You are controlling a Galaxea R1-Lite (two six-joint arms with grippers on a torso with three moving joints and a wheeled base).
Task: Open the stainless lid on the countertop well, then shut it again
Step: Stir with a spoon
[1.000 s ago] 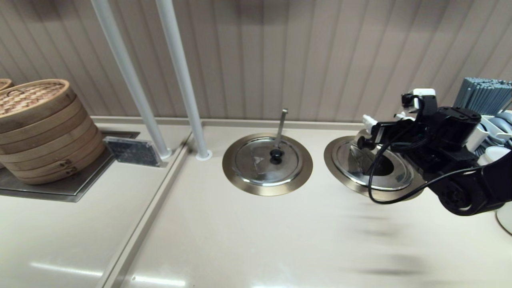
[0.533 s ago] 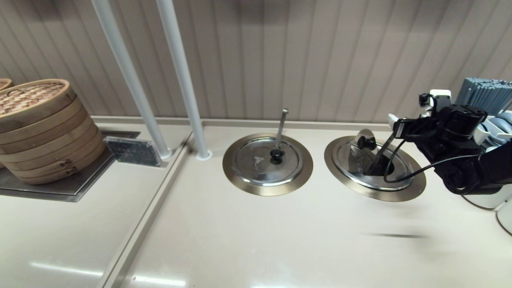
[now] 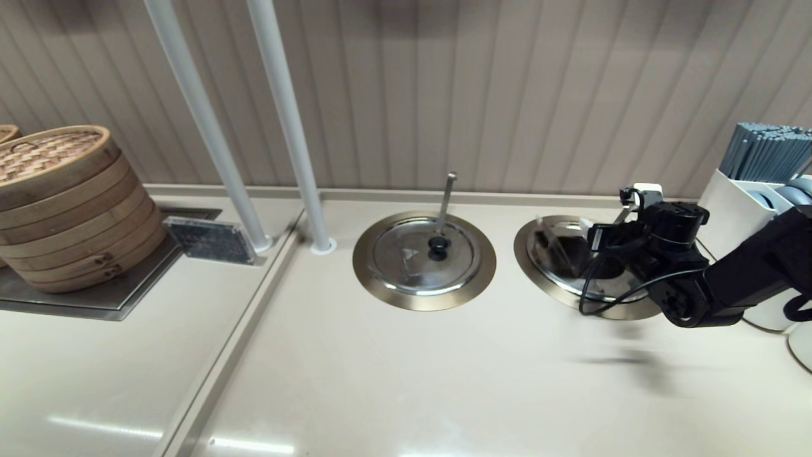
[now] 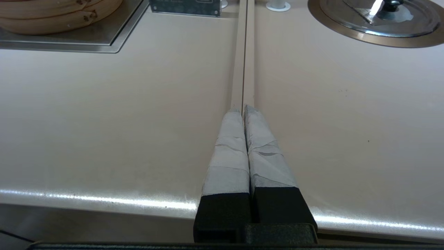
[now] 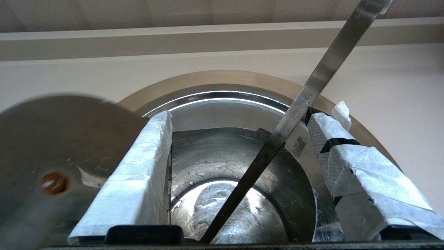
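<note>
Both right pincer fingers spread wide; ladle handle between.

head: high, looks forward and down over countertop, wall behind | left wrist: low, near counter edge, looks along seam toward twin lid, shared with head | right wrist: close above countertop well, facing wall, ladle handle crossing; shared with head

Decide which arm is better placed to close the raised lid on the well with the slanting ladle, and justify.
Right. The right gripper, open, hangs over the countertop well beside the raised stainless lid. The left gripper is shut, near the counter's front edge.
</note>
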